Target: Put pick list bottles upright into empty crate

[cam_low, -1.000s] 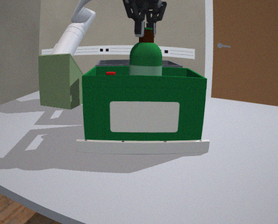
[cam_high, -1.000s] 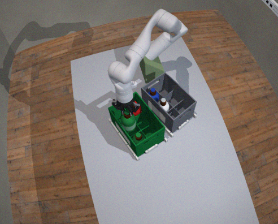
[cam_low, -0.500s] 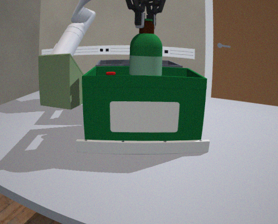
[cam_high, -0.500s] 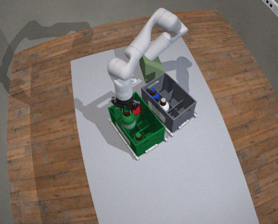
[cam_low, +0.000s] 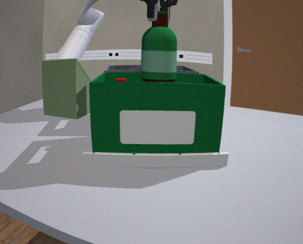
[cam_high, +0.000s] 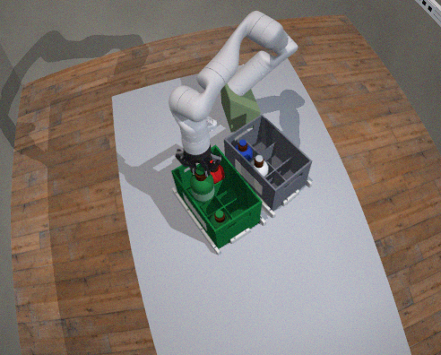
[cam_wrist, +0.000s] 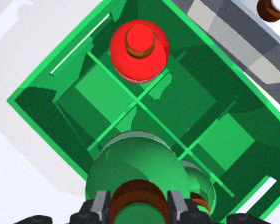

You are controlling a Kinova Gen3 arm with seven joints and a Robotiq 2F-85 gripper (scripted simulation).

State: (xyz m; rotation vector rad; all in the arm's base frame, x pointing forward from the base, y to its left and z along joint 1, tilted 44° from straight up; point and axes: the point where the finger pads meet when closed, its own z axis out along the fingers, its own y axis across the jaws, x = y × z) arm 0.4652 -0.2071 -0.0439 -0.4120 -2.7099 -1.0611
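Two bottles in gray crate (cam_high: 290, 192) (cam_low: 186, 69) (cam_wrist: 226, 37), blue, white

"Any writing you can make out?"

"None legible. In the exterior view, the green crate (cam_high: 249, 220) (cam_low: 106, 129) (cam_wrist: 38, 75) has a pale panel (cam_high: 198, 220) (cam_low: 157, 127) on its near side (no letters that I can read)."

"And at twelve o'clock from that panel?"

"A pale green label (cam_high: 204, 194) (cam_low: 159, 61) around the large green bottle (cam_high: 202, 183) (cam_low: 159, 38) (cam_wrist: 136, 162), also without readable words."

"What about two o'clock from the green crate, seen from the top?"

"A light patch (cam_high: 255, 183) on the gray crate (cam_high: 297, 183), too blurred to read."
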